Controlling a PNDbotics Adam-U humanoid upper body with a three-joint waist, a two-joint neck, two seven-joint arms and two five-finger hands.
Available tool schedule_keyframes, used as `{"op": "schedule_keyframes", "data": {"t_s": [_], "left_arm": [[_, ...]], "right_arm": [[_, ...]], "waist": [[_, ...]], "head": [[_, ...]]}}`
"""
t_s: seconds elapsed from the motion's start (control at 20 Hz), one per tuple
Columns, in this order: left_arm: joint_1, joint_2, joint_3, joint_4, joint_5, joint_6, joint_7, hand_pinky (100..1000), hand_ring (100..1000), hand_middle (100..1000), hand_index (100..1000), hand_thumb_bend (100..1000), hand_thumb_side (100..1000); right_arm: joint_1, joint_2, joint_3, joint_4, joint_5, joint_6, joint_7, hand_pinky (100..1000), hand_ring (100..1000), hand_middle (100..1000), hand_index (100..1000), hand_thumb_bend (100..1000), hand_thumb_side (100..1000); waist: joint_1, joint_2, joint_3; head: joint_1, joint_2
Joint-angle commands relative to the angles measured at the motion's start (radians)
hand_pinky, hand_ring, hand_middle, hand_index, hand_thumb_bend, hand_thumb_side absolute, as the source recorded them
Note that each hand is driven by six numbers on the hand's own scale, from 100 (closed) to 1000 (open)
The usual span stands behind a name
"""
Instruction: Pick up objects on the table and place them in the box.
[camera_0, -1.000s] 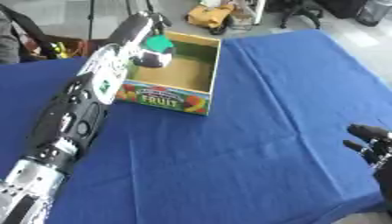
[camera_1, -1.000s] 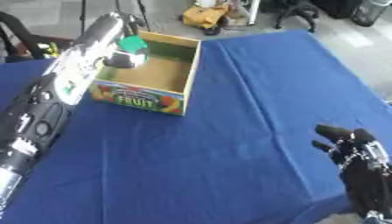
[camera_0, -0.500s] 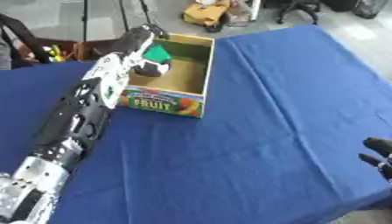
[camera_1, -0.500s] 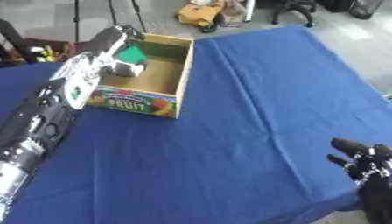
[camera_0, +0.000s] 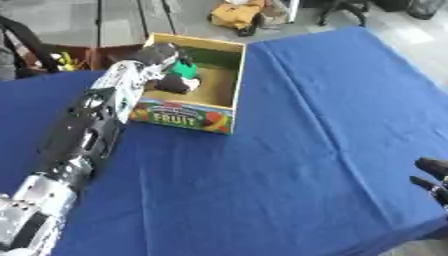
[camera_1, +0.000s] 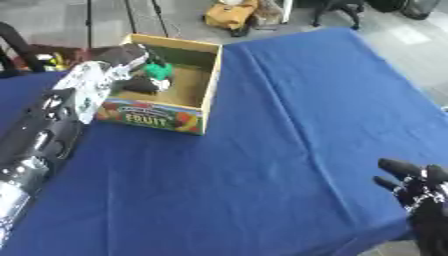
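Table (camera_0: 289, 150): covered by a blue cloth, which fills most of both views; bare blue across the middle and near side.
Box (camera_0: 223, 85): open cardboard carton with a printed fruit picture and the word FRUIT on its near wall; stands on the cloth at the far left, turned a little askew to the table edge.
Green object (camera_1: 158, 70): small, bright green, shape not clear; inside the box, near its middle, at the fingertips of the left hand.
Left hand (camera_0: 171, 82): at the end of the black and silver arm that runs from the lower left corner up to the box; reaches over the left wall into the box. Dark fingers reach nearly level around the green object; whether they pinch it or only touch it cannot be told.
Right hand (camera_1: 418, 187): black, at the lower right corner, off the table's near right edge; fingers straight and spread, pointing up and to the left, holding nothing.
Floor beyond the table (camera_0: 122, 20): grey, with a yellowish bundle (camera_0: 236, 12) lying near the far edge.
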Motion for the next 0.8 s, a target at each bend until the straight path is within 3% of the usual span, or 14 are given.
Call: {"op": "schedule_keyframes", "data": {"t_s": [0.05,0.25,0.45,0.7,0.8], "left_arm": [[-0.015,0.027,0.015,-0.053,0.023,0.004,0.042,736,732,645,739,321,781],[0.014,0.043,-0.012,-0.138,0.151,-0.008,0.148,740,719,624,714,330,766],[0.084,0.083,-0.039,-0.287,0.383,-0.006,0.168,753,706,603,689,306,772],[0.272,0.154,-0.031,-0.599,0.745,0.080,0.174,769,705,595,688,293,796],[0.384,0.159,-0.010,-0.727,0.881,0.130,0.193,778,705,588,692,278,852]], "right_arm": [[-0.005,-0.015,-0.008,-0.008,0.006,-0.001,0.000,835,905,770,749,100,946],[0.007,-0.020,-0.016,-0.003,0.002,0.002,-0.007,835,903,769,746,100,942],[0.019,-0.024,-0.020,0.001,-0.002,0.005,-0.009,834,901,767,744,100,939],[0.037,-0.032,-0.020,0.001,-0.009,0.007,-0.010,833,899,766,743,100,932],[0.045,-0.036,-0.021,-0.001,-0.014,0.006,-0.011,831,897,764,742,100,926]], "waist": [[-0.007,-0.028,0.010],[-0.012,-0.058,0.066],[-0.019,-0.087,0.144],[-0.030,-0.119,0.242],[-0.034,-0.131,0.275]], "head": [[-0.004,0.012],[-0.025,0.028],[-0.047,0.042],[-0.073,0.063],[-0.081,0.069]]}}
